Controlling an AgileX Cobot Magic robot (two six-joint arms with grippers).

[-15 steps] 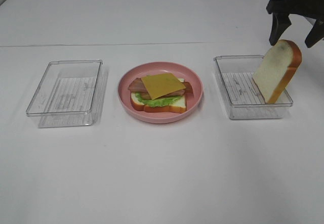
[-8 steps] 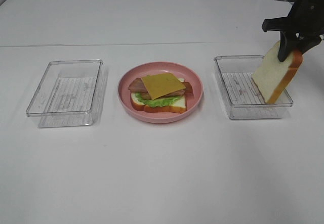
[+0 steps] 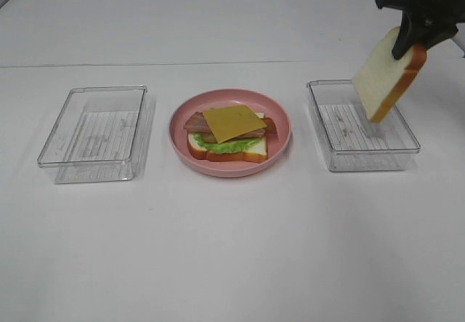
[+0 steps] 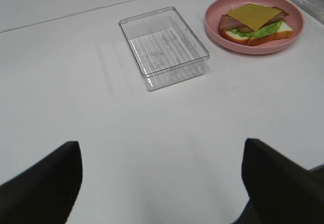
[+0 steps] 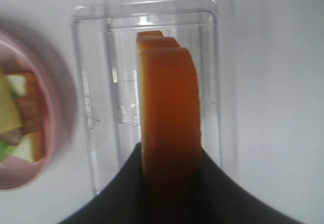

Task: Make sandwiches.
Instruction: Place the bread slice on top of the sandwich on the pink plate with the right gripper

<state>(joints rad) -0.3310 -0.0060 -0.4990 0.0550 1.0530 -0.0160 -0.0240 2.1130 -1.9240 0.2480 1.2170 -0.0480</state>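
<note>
Black robot hardware, matte and plain

The right gripper (image 3: 415, 33) is dark black with angular fingers (image 3: 402, 43); the left gripper (image 4: 161, 183) shows as two broad, smooth black finger shapes, unmarked.

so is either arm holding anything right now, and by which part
The right gripper holds the bread slice by its top crust edge, jaws on the two flat faces, lifted above the right clear tray. The left gripper holds nothing.
</note>
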